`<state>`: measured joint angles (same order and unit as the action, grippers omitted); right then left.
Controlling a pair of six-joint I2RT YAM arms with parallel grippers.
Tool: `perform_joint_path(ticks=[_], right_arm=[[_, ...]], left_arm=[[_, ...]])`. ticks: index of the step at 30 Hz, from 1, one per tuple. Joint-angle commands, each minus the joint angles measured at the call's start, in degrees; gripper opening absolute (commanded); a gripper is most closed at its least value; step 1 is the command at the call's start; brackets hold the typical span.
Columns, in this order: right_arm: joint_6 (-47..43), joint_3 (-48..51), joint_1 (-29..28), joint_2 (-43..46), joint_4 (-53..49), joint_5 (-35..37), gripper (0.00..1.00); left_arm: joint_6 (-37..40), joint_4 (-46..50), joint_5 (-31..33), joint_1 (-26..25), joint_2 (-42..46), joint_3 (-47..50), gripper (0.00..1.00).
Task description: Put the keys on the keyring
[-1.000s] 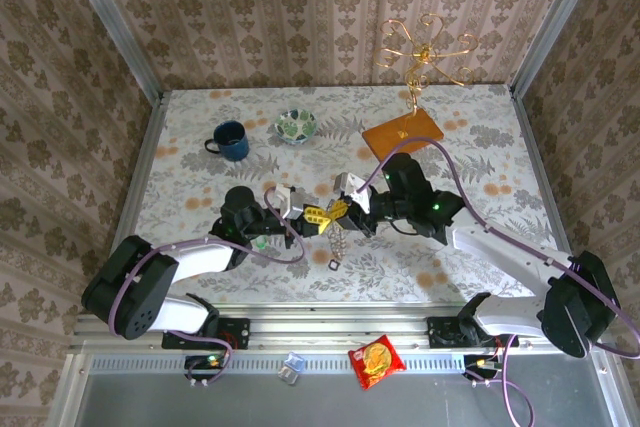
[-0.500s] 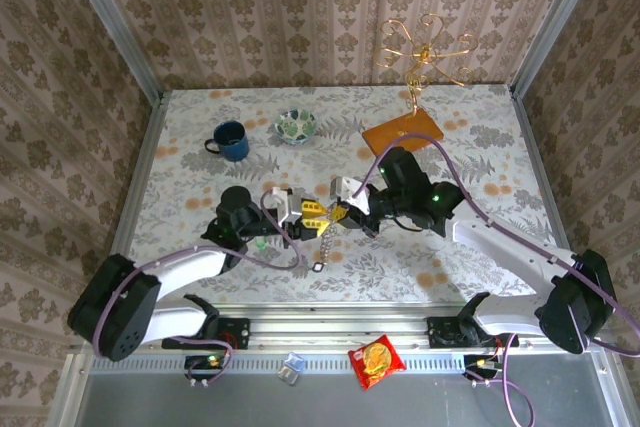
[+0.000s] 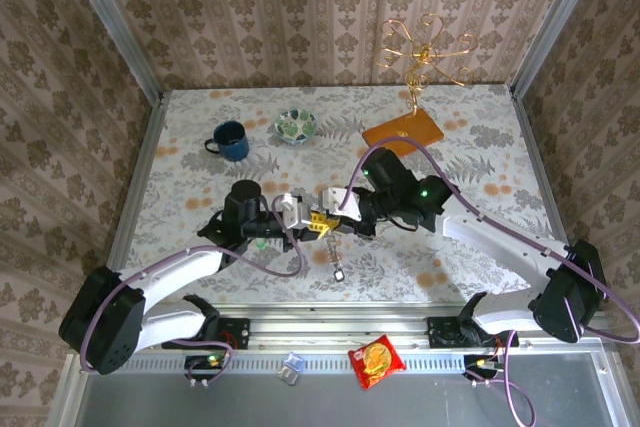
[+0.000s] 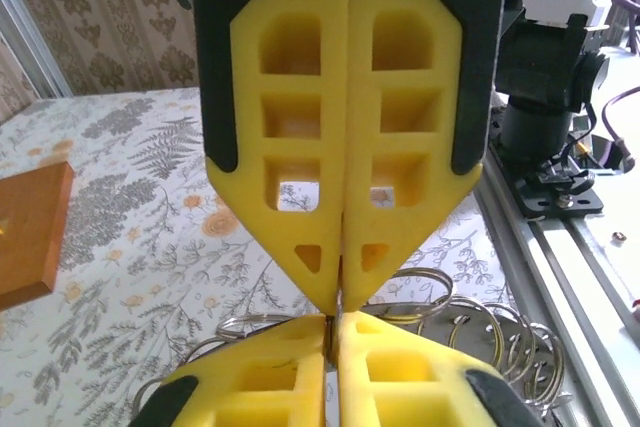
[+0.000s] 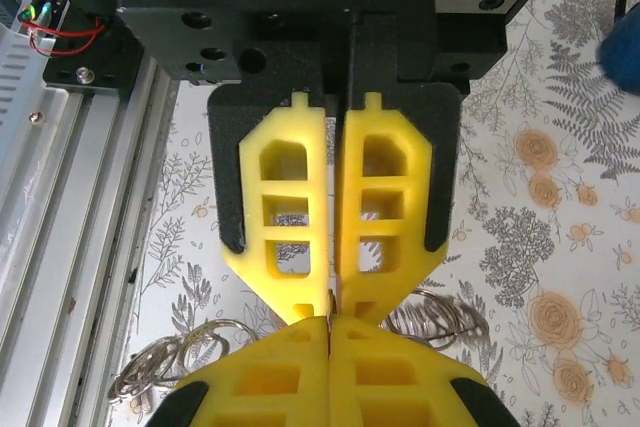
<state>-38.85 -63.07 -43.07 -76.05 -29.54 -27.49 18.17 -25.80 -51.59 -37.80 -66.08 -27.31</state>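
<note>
My left gripper [image 3: 303, 215] and right gripper [image 3: 330, 219] meet tip to tip above the middle of the table. Both are shut on the same thin wire of the keyring [image 3: 336, 255], a chain of linked metal rings that dangles below them. In the left wrist view my left gripper [image 4: 333, 323] pinches the wire from the top of the picture, with the right gripper's fingers [image 4: 390, 147] closed on it from the bottom. In the right wrist view my right gripper [image 5: 329, 325] holds it likewise, and loose rings [image 5: 440, 313] spread to both sides. A small green spot [image 3: 261, 243] by the left arm may be the keys.
A blue mug [image 3: 231, 140] and a patterned bowl [image 3: 296, 126] stand at the back left. An orange wooden board [image 3: 402, 133] carries a gold wire stand [image 3: 425, 47] at the back right. A red snack packet [image 3: 376, 360] lies in front of the table's metal rail.
Both grippers, still tip to tip, have barely moved. The dangling chain of rings has swung.
</note>
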Motion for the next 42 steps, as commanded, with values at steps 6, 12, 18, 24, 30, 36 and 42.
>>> perform_joint_path(ticks=[6,12,18,24,30,36,42], right_arm=[[6.04,6.64,3.48,7.08,8.78,-2.93,0.26],[6.42,11.77,3.87,9.56,11.89,-1.80,0.26],[6.55,12.27,3.39,8.62,14.17,-4.11,0.27],[6.86,11.36,2.64,6.82,15.64,-4.59,0.26],[7.10,10.82,2.29,5.92,16.37,-5.00,0.18],[6.63,10.31,2.24,5.65,16.40,-5.19,0.00],[3.34,8.22,2.17,4.97,11.22,-3.90,0.00]], left_arm=[[1.05,-1.61,0.19,-0.43,1.73,0.30,0.00],[-0.15,-6.60,-0.76,-0.60,1.30,2.08,0.00],[-0.24,-7.93,-1.00,-0.71,0.86,2.28,0.00],[-0.68,-8.69,-1.19,-0.87,0.52,2.28,0.00],[-1.56,-10.23,-1.17,-0.87,0.26,2.70,0.00],[-1.83,-10.35,-0.80,-0.86,0.25,2.74,0.00],[-1.50,-8.93,2.53,-0.90,1.43,2.49,0.18]])
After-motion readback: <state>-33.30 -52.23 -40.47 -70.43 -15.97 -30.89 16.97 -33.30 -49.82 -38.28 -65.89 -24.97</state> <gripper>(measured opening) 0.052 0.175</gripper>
